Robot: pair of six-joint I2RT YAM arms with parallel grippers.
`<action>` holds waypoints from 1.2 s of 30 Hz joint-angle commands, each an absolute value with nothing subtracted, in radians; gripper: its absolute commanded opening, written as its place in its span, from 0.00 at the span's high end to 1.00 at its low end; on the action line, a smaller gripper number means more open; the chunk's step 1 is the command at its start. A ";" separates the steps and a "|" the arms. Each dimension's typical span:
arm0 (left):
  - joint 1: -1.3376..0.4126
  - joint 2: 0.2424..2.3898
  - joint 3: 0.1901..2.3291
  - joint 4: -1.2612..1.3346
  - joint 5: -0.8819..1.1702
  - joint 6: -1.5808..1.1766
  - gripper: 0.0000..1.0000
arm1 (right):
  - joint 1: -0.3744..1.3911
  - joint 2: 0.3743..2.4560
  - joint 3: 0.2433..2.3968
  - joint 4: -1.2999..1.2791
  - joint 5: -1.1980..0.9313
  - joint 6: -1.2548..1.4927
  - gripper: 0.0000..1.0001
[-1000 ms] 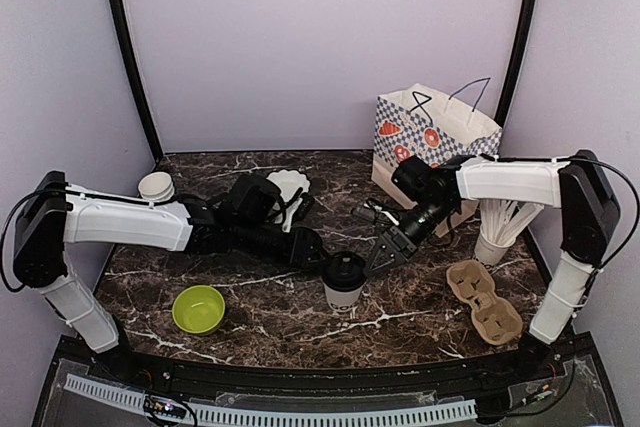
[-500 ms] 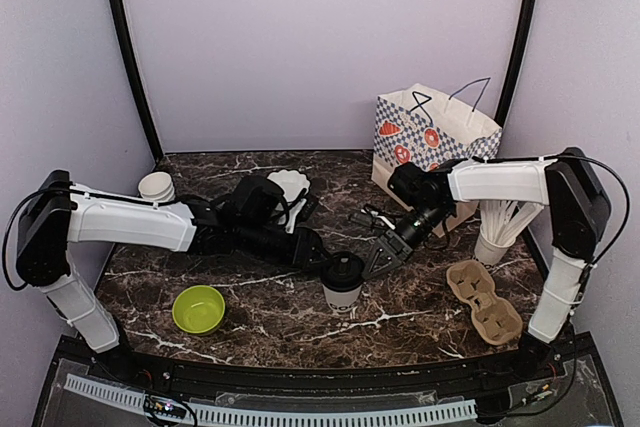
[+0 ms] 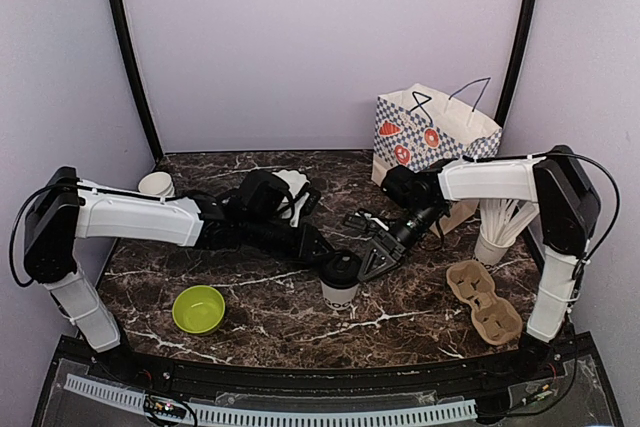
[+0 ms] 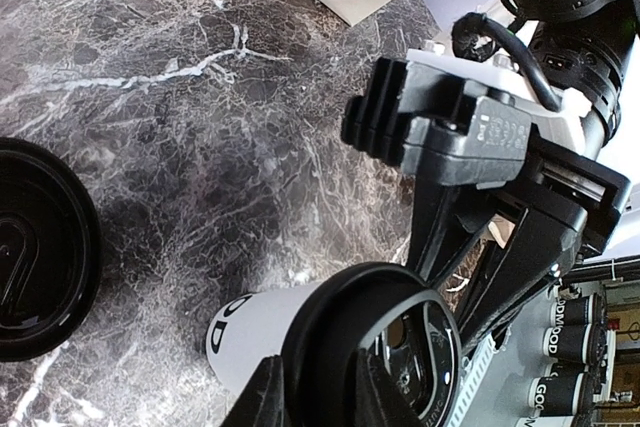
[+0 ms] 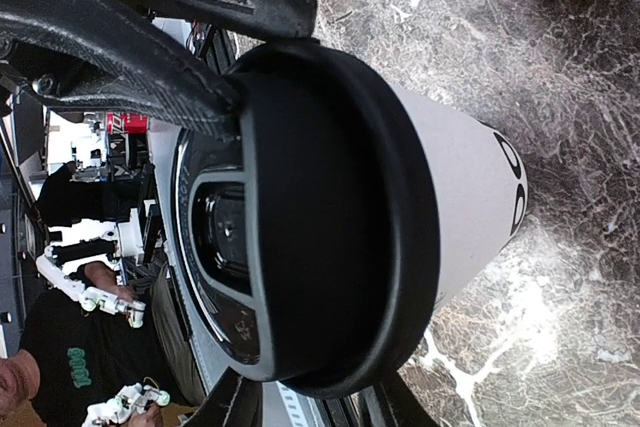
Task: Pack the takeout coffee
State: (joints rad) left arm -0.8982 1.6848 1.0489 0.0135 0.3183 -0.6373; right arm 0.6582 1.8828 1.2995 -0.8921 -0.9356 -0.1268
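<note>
One takeout coffee cup (image 3: 341,289), white with a black lid (image 3: 341,267), stands upright at the table's middle front. My left gripper (image 3: 322,255) reaches its lid from the left and my right gripper (image 3: 372,259) from the right. In the left wrist view the lid's rim (image 4: 340,347) sits pinched in my left gripper (image 4: 318,392), above the lettered cup wall (image 4: 250,332). In the right wrist view my right gripper (image 5: 310,402) closes round the rim of the lid (image 5: 330,217) on its opposite side, with the cup wall (image 5: 460,197) behind.
A brown pulp cup carrier (image 3: 484,301) lies at the front right. A patterned paper bag (image 3: 430,137) stands behind, with a cup of straws (image 3: 492,237) beside it. Also here: a green bowl (image 3: 198,308), a scalloped white bowl (image 3: 290,185), a loose black lid (image 4: 30,247).
Both grippers have moved in onto the cup's lid from either side and their jaws have narrowed round its rim. The cup has stayed in place.
</note>
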 commanded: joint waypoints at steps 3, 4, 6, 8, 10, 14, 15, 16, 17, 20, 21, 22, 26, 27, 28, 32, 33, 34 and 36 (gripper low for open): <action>-0.899 1.721 0.985 -0.207 0.242 -0.585 0.70 | 0.650 1.928 1.337 -0.865 -0.735 -0.181 0.69; -0.901 1.694 0.988 -0.199 0.245 -0.573 0.67 | 0.652 1.919 1.356 -0.886 -0.770 -0.202 0.68; -0.910 1.650 0.995 -0.173 0.249 -0.541 0.62 | 0.651 1.900 1.385 -0.924 -0.844 -0.240 0.63; -0.912 1.610 1.002 -0.142 0.252 -0.521 0.57 | 0.650 1.884 1.407 -0.957 -0.892 -0.272 0.56; -0.912 1.577 1.012 -0.120 0.246 -0.515 0.53 | 0.651 1.869 1.418 -0.979 -0.900 -0.290 0.50; -0.913 1.544 1.037 -0.128 0.229 -0.512 0.50 | 0.649 1.845 1.416 -0.985 -0.867 -0.296 0.45; -0.912 1.540 1.039 -0.143 0.224 -0.514 0.50 | 0.649 1.842 1.415 -0.985 -0.854 -0.296 0.44; -0.911 1.533 1.039 -0.151 0.222 -0.515 0.50 | 0.649 1.840 1.414 -0.983 -0.845 -0.297 0.44; -0.912 1.524 1.033 -0.162 0.217 -0.517 0.50 | 0.649 1.839 1.415 -0.983 -0.837 -0.297 0.44; -0.911 1.504 1.001 -0.166 0.203 -0.522 0.49 | 0.647 1.841 1.424 -0.984 -0.823 -0.298 0.43; -0.911 1.496 0.985 -0.166 0.203 -0.523 0.49 | 0.647 1.842 1.428 -0.985 -0.817 -0.298 0.43; -0.912 1.493 0.979 -0.168 0.197 -0.523 0.49 | 0.647 1.842 1.431 -0.986 -0.809 -0.299 0.42; -0.902 1.477 0.965 -0.174 0.144 -0.544 0.53 | 0.648 1.829 1.411 -0.970 -0.792 -0.292 0.32; -0.886 1.481 0.971 -0.170 0.146 -0.548 0.55 | 0.649 1.824 1.402 -0.962 -0.792 -0.288 0.30; -0.879 1.486 0.977 -0.156 0.161 -0.552 0.56 | 0.651 1.821 1.396 -0.957 -0.792 -0.288 0.28; -0.860 1.535 1.037 -0.093 0.244 -0.504 0.56 | 0.662 1.819 1.399 -0.956 -0.775 -0.286 0.24; -0.859 1.558 1.062 -0.083 0.258 -0.494 0.53 | 0.663 1.823 1.399 -0.951 -0.756 -0.278 0.24; -0.859 1.569 1.075 -0.072 0.280 -0.482 0.51 | 0.663 1.826 1.400 -0.941 -0.738 -0.267 0.26; -0.860 1.600 1.116 -0.060 0.313 -0.470 0.51 | 0.659 1.834 1.407 -0.939 -0.705 -0.262 0.31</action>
